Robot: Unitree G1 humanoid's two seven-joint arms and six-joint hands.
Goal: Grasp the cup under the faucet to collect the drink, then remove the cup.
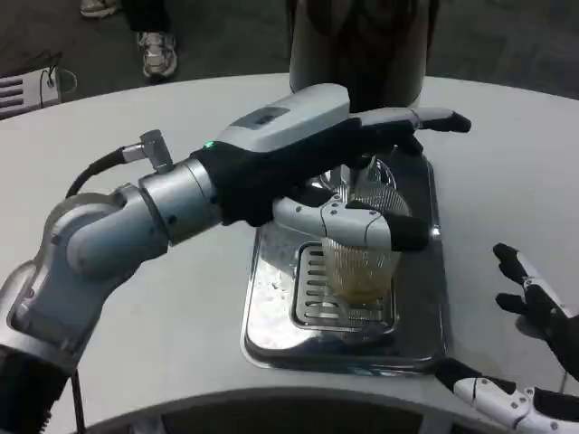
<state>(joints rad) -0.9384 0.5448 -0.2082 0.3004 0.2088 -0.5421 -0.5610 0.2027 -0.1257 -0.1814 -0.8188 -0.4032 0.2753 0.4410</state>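
Cup (362, 268) was clear, ribbed plastic, amber liquid low inside; your left hand (348, 176) was open above it, right hand (534, 353) lay released.

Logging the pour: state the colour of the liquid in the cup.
Pale yellowish, at the bottom of the clear ribbed cup; head view.

Beyond the far edge of your white bench (136, 136), a dark floor (226, 36) carries a bystander's grey sneaker (158, 52), with a second shoe (98, 7) at the frame's top. A white slatted object (23, 93) sits far left.
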